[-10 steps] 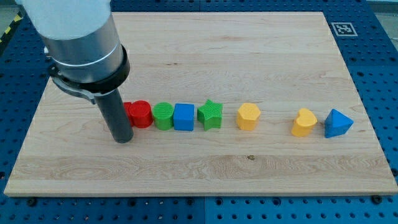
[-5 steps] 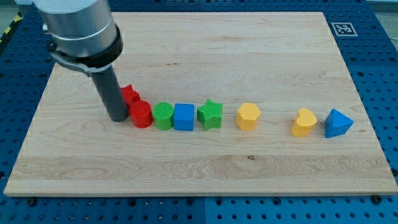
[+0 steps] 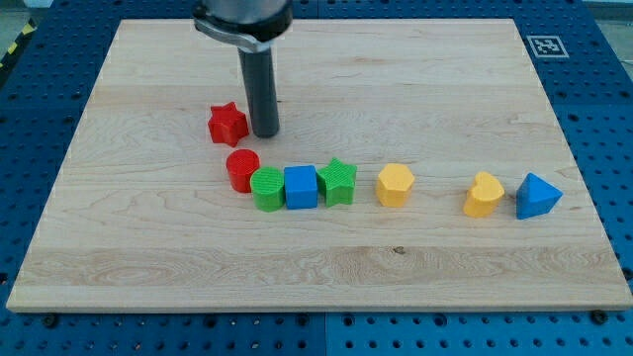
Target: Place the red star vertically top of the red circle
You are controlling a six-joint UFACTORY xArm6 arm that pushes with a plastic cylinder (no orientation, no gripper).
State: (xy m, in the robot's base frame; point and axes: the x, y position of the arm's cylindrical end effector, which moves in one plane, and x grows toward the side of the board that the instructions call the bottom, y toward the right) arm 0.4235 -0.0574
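Light: bright, even, from overhead
Shadows: short, soft beneath blocks
Glare: none on surface point(image 3: 415, 89)
Focus: sharp throughout

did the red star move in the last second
Yes. The red star went toward the view's top, from level with the yellow hexagon to above the red circle.

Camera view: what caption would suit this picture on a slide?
My tip rests just right of the red star, which sits above the red circle on the wooden board.
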